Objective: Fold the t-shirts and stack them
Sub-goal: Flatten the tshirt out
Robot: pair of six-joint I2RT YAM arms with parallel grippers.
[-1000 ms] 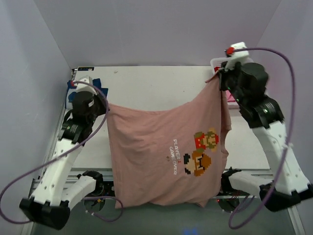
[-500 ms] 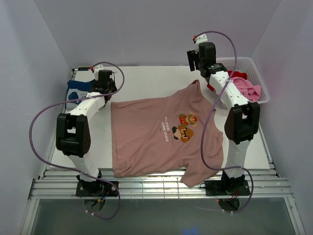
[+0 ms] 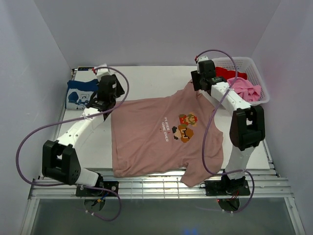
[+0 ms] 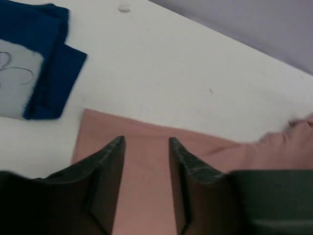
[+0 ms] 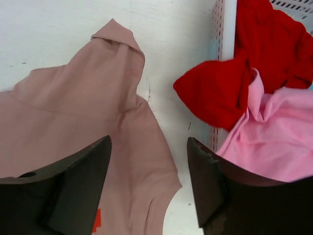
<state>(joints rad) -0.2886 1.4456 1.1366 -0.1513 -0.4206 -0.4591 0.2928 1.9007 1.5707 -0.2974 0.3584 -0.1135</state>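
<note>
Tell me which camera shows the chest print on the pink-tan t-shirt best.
The top external view: the whole print shows there, on the spread-out pink-tan t-shirt. The left wrist view shows only plain cloth near one corner; the right wrist view catches just a red sliver of it at the bottom edge.

The dusty pink-tan tee (image 3: 146, 139) lies spread flat on the table (image 3: 146, 78), pixel-art print up, with one sleeve over the near edge. The navy tee (image 3: 78, 93) sits folded at the far left. The red tee (image 3: 229, 74) and bright pink tee (image 3: 245, 88) lie bunched in the basket (image 3: 255, 62).
</note>
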